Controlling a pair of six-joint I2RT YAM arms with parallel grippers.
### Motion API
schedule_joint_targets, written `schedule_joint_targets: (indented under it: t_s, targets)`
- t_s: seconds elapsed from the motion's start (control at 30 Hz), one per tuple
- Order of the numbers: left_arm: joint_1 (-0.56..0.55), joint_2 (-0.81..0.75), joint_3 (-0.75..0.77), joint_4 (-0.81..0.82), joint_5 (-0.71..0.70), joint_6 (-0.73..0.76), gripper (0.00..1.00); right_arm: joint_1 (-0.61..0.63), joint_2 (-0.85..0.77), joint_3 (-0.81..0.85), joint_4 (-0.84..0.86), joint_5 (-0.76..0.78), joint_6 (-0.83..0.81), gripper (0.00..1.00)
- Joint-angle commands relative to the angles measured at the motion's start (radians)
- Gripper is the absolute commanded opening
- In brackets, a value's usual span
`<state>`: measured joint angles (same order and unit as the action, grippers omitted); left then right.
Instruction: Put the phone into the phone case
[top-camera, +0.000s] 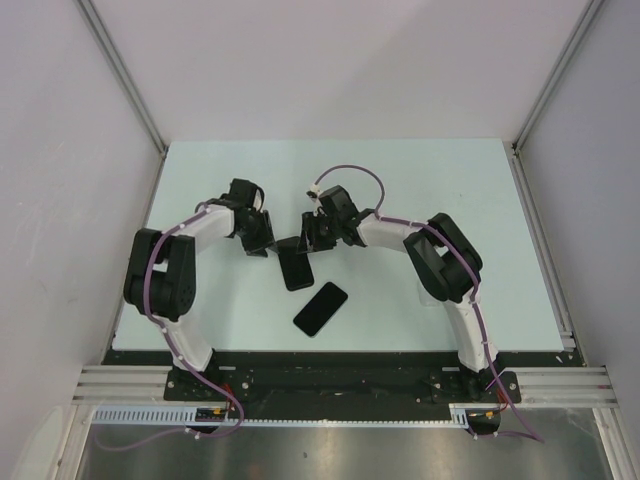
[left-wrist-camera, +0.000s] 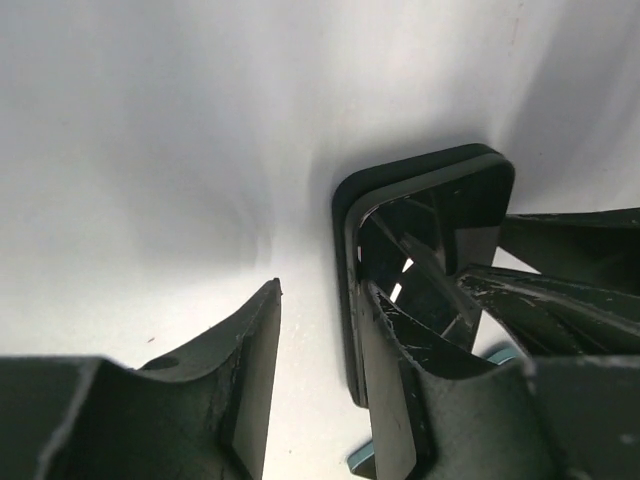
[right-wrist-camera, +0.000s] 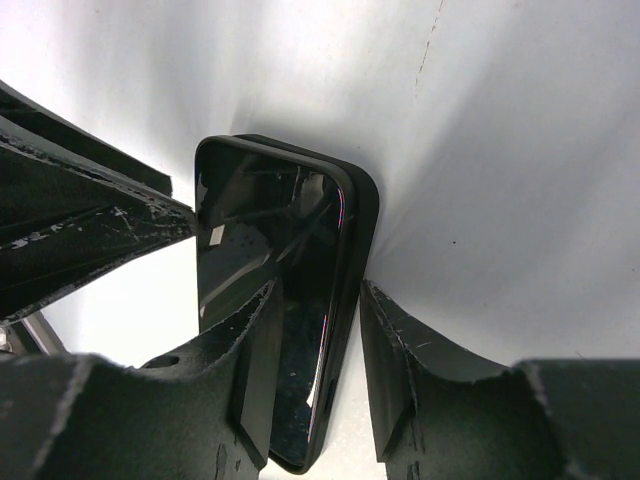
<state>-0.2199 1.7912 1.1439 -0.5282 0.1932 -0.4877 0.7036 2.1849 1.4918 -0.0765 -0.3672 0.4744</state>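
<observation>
Top external view: both arms were bent in twd the middle of the pale surface (top-camera: 450, 200). The phone (top-camera: 295, 268) lay flat btwn the left end effector (top-camera: 264, 246) & the right end effector (top-camera: 312, 240). A 2nd black phone (top-camera: 320, 309) lay diagonally, nearer the arm bases, close to the first but apart from both end effectors.

Left wrist view: left jaws stood apart w/ bare surface showing in the gap, nothing clamped. One finger (left-wrist-camera: 400, 400) overlapped the phone's long edge; the other (left-wrist-camera: 250, 380) was clear of it. The right arm's scratched fingers showed at the frame's right side, near the same phone.

Right wrist view: right jaws were also apart, not squeezing anything. One finger (right-wrist-camera: 255, 380) sat over the glossy screen (contact unclear) & the other (right-wrist-camera: 385, 370) was just outside the phone's long edge. A dark raised rim (right-wrist-camera: 365, 215) w/ rounded corners ran round the screen. Couldn't tell whether that rim was the phone case or the phone's own body.
</observation>
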Motion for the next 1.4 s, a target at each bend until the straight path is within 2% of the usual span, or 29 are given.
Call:
schedule_joint_targets:
  t_s: [0.0, 0.23, 0.43, 0.5, 0.63, 0.8, 1.23, 1.37]
  targets:
    - [-0.001, -0.085, -0.007, -0.026, -0.055, -0.005, 0.42, -0.012, 0.013, -0.022, -0.011, 0.002, 0.003, 0.41]
    - [0.008, -0.058, -0.056, 0.056, 0.089, -0.026, 0.39, -0.016, -0.033, -0.056, -0.025, -0.021, 0.000, 0.51]
    - [0.008, -0.029, -0.079, 0.083, 0.104, -0.043, 0.37, -0.015, -0.059, -0.106, 0.006, -0.038, 0.018, 0.57]
    - [0.008, -0.026, -0.091, 0.092, 0.098, -0.051, 0.36, -0.013, -0.059, -0.117, 0.024, -0.045, 0.029, 0.57]
    - [0.007, -0.009, -0.107, 0.102, 0.110, -0.060, 0.33, -0.024, -0.045, -0.145, 0.113, -0.160, 0.087, 0.58]
    - [0.008, -0.006, -0.139, 0.122, 0.170, -0.074, 0.27, -0.032, -0.059, -0.163, 0.170, -0.177, 0.107, 0.58]
    - [0.030, -0.013, -0.213, 0.174, 0.264, -0.115, 0.25, -0.076, -0.025, -0.169, 0.411, -0.393, 0.299, 0.59]
    - [0.034, -0.019, -0.217, 0.182, 0.273, -0.123, 0.25, -0.079, -0.014, -0.169, 0.435, -0.400, 0.331, 0.59]
